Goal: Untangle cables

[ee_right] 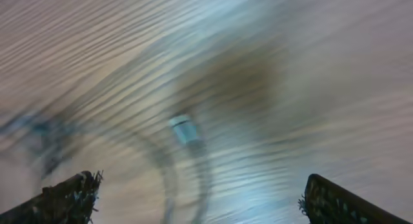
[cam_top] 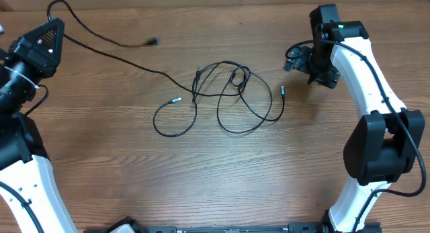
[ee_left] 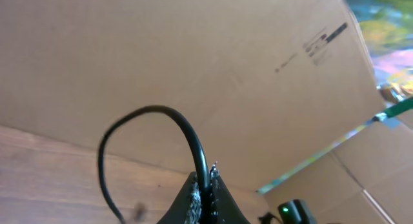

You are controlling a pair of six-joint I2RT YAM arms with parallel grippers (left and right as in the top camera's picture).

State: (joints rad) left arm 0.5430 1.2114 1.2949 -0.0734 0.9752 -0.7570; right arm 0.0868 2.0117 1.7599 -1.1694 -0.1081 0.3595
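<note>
The left gripper pinches one thin black cable with little silver plugs, while the other cables lie looped together on the brown wooden table near the wide-open, empty right gripper, so most untangling is left.

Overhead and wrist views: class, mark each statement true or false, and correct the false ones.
1. The left gripper is shut on a cable. True.
2. The right gripper grips something. False: its jaws stand open and empty; a blurred plug lies on the table ahead of it.
3. The cables lie fully separated. False: several loops cross in a tangle mid-table.
4. The table has a wood grain. True.
</note>
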